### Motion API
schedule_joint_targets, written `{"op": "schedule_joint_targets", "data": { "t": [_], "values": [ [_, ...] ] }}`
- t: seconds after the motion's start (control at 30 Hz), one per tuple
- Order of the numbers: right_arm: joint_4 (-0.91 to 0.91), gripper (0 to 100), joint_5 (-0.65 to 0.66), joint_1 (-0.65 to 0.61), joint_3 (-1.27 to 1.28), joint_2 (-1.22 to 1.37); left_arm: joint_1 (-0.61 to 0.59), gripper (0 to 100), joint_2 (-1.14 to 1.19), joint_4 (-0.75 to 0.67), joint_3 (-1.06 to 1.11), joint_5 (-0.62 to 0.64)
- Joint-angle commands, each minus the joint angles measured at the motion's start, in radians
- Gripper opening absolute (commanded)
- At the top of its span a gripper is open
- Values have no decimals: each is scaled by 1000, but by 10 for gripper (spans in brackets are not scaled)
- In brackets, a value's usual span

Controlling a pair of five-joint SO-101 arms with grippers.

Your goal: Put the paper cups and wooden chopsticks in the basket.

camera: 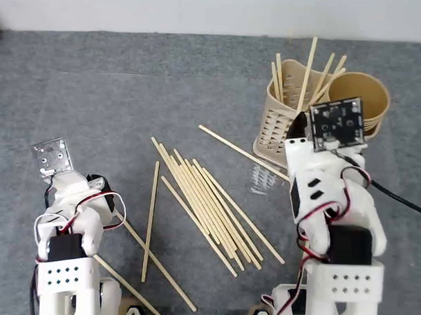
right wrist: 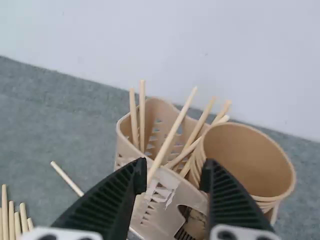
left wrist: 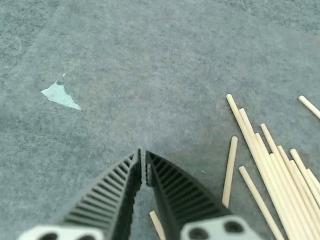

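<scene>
- Right gripper (right wrist: pixel 173 166): jaws wide, empty, straddling the basket (right wrist: pixel 123 131) rim; paper cups (right wrist: pixel 250 155) just beside.
- Leaning chopsticks (right wrist: pixel 172 132) stand between the jaws, so lift straight up.
- Left gripper (left wrist: pixel 143 157): closed, empty; loose chopsticks (left wrist: pixel 265 165) beside it.

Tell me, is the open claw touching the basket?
Cannot tell. In the right wrist view the right gripper's open fingers overlap the basket's rim, but whether they rest on it or hover above is unclear.

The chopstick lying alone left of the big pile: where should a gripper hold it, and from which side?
Take the lone chopstick on its far half, from straight above, jaws across its width. It lies flat with bare mat either side there; its near part crosses another chopstick.
</scene>
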Motion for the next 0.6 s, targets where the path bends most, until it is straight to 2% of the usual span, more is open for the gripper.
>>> {"op": "schedule_joint_targets", "data": {
  "t": [0.0,0.17,0.43,0.57],
  "values": [
    [-16,154,-15,-5,-11,64,0,15,-20,-20,-4,-12],
    [44,154,-69,2,-127,203,0,15,-20,-20,-4,-12],
    [272,154,-161,1,-463,467,0,15,-20,-20,-4,-12],
    [354,151,-166,-4,-582,556,0,15,-20,-20,-4,-12]
  ]
}}
